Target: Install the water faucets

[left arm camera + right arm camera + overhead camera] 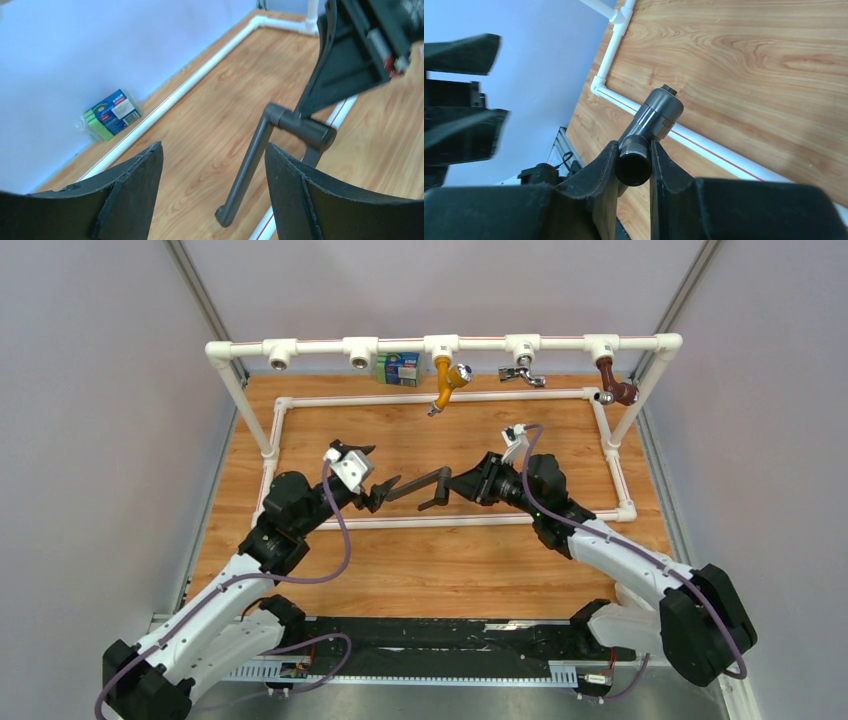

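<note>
Jaws of the right gripper (633, 150) clamp the dark faucet (415, 483) above the wooden table (450, 570). The left gripper (214, 150) sits at its other end, jaws apart.

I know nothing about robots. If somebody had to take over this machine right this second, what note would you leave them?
Left gripper: open and empty, just short of the dark faucet.
Right gripper: shut on the faucet's threaded end, holding it above the table.
Done: an orange tap, a chrome tap and a brown tap sit in the white pipe rack.
Left: the dark faucet is not installed. Two empty sockets are at the rack's left end; it probably goes into one of them.
</note>
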`<state>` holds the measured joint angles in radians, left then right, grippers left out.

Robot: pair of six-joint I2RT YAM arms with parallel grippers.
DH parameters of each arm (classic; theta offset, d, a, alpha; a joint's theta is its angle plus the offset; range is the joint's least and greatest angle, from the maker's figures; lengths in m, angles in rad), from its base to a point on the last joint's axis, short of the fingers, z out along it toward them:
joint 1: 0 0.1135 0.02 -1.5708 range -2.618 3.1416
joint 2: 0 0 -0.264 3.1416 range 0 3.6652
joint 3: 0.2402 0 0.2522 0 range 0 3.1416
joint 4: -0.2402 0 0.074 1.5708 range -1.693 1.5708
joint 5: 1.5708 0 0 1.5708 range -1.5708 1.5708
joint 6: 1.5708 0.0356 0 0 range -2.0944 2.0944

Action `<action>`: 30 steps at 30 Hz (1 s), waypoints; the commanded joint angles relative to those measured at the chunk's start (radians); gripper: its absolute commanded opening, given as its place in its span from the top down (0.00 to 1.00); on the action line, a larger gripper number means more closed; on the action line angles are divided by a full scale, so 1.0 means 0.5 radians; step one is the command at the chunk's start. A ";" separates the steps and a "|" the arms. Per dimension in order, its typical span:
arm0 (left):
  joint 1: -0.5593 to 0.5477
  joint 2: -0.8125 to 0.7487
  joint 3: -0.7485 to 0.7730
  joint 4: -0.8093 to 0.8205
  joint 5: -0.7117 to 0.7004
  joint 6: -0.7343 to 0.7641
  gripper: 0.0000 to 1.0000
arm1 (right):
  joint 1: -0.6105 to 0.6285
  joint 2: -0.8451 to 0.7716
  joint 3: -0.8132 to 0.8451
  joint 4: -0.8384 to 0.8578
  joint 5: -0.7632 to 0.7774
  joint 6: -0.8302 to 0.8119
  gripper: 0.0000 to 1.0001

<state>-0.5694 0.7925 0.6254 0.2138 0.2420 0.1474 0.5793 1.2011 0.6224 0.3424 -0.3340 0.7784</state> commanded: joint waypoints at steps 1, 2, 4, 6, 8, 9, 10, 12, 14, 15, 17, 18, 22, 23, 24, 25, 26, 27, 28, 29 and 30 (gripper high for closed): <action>-0.048 -0.039 -0.097 0.020 0.228 0.524 0.20 | -0.026 -0.175 0.148 -0.013 -0.111 0.167 1.00; -0.064 -0.054 -0.116 0.011 0.231 0.564 0.20 | -0.033 -0.196 0.154 -0.025 -0.105 0.180 1.00; -0.140 -0.060 -0.149 -0.016 0.206 0.637 0.20 | -0.036 -0.242 0.160 -0.047 -0.081 0.207 1.00; -0.241 -0.054 -0.165 -0.093 0.118 0.732 0.20 | -0.039 -0.282 0.170 -0.062 -0.050 0.223 1.00; -0.346 -0.039 -0.159 -0.170 -0.005 0.791 0.20 | -0.039 -0.313 0.185 -0.083 -0.038 0.229 1.00; -0.407 -0.039 -0.162 -0.188 -0.042 0.797 0.20 | -0.039 -0.325 0.191 -0.099 -0.032 0.232 1.00; -0.432 -0.042 -0.186 -0.191 -0.109 0.797 0.20 | -0.042 -0.337 0.203 -0.114 -0.032 0.235 1.00; -0.484 -0.042 -0.220 -0.158 -0.159 0.785 0.20 | -0.042 -0.356 0.216 -0.135 -0.032 0.244 1.00; -0.548 -0.030 -0.251 -0.087 -0.189 0.761 0.20 | -0.042 -0.371 0.222 -0.148 -0.035 0.259 1.00; -0.561 -0.005 -0.257 -0.032 -0.190 0.751 0.20 | -0.039 -0.380 0.219 -0.151 -0.032 0.259 1.00; -0.607 0.059 -0.257 0.047 -0.217 0.727 0.20 | -0.039 -0.393 0.222 -0.160 -0.022 0.275 1.00; -0.631 0.087 -0.254 0.081 -0.235 0.724 0.20 | -0.042 -0.399 0.222 -0.169 -0.016 0.278 1.00; -0.717 0.264 -0.266 0.415 -0.300 0.699 0.20 | -0.039 -0.408 0.206 -0.182 -0.010 0.302 1.00; -0.723 0.295 -0.275 0.471 -0.346 0.693 0.20 | -0.042 -0.408 0.200 -0.182 -0.010 0.315 1.00; -0.739 0.344 -0.278 0.593 -0.355 0.690 0.20 | -0.042 -0.405 0.194 -0.182 -0.016 0.324 1.00; -0.745 0.372 -0.278 0.646 -0.367 0.690 0.20 | -0.042 -0.405 0.188 -0.182 -0.019 0.342 1.00; -0.748 0.430 -0.275 0.752 -0.383 0.690 0.21 | -0.042 -0.408 0.182 -0.182 -0.025 0.354 1.00; -0.754 0.455 -0.278 0.805 -0.404 0.690 0.22 | -0.042 -0.408 0.179 -0.182 -0.028 0.370 1.00; -0.754 0.510 -0.278 0.918 -0.413 0.690 0.23 | -0.042 -0.408 0.176 -0.182 -0.032 0.376 1.00; -0.754 0.535 -0.278 0.980 -0.429 0.693 0.23 | -0.042 -0.408 0.173 -0.182 -0.038 0.391 1.00; -0.757 0.593 -0.275 1.056 -0.429 0.702 0.24 | -0.042 -0.408 0.170 -0.182 -0.041 0.394 1.00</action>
<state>-0.9398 1.0313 0.4892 0.4908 0.0624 0.5003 0.5613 1.0306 0.6689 0.1699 -0.3428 0.9154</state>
